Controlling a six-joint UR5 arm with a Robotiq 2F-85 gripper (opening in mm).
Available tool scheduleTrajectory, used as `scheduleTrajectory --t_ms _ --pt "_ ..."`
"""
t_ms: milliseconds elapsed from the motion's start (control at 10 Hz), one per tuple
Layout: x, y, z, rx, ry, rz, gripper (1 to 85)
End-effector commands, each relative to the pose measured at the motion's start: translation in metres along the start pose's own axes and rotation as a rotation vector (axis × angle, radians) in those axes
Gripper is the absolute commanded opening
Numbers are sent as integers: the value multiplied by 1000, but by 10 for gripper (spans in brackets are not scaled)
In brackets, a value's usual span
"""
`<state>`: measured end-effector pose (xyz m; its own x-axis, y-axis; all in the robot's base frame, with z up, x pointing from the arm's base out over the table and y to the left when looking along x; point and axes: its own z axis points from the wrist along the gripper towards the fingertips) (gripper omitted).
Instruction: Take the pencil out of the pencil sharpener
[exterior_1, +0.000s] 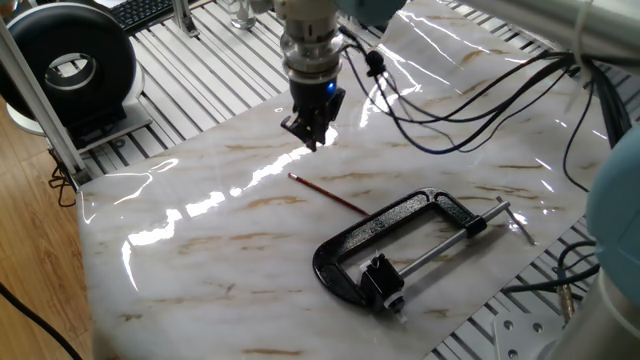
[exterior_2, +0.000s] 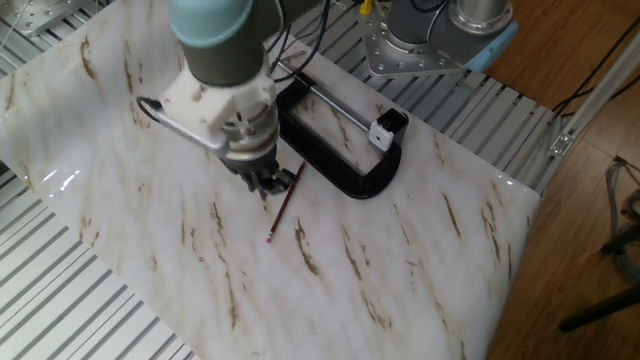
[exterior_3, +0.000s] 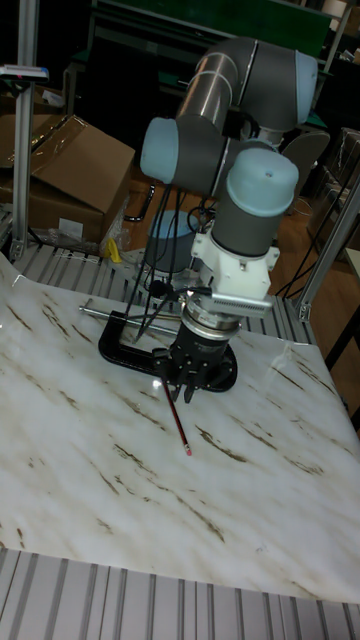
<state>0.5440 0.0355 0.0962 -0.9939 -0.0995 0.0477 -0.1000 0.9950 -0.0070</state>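
Note:
The thin red pencil (exterior_1: 327, 194) lies flat on the marble tabletop, free of everything, with its pale end away from the clamp; it also shows as the pencil (exterior_2: 284, 205) and the pencil (exterior_3: 176, 412). My gripper (exterior_1: 313, 137) hangs just above its other end, open and holding nothing; from the other sides it appears as the gripper (exterior_2: 271, 183) and the gripper (exterior_3: 186, 386). The pencil sharpener (exterior_1: 378, 277), a small black block, sits inside the clamp's mouth at the end of the screw rod, well apart from the pencil.
A large black C-clamp (exterior_1: 395, 240) with a silver screw rod lies on the marble near the right edge. Black cables (exterior_1: 440, 110) trail from the arm across the back. A round black device (exterior_1: 65, 65) stands at the far left on the slatted table.

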Motion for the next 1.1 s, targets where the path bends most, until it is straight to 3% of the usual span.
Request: scheduleTrajectory --t_ms 0,200,400,600,1000 --pt "6 -20 -24 -3 -25 52 220" --pt "18 -44 -36 20 -54 64 207" --pt "37 -56 -38 9 -40 114 133" --pt "43 -54 -28 -22 -31 134 127" --pt "51 -60 -29 9 4 122 97"
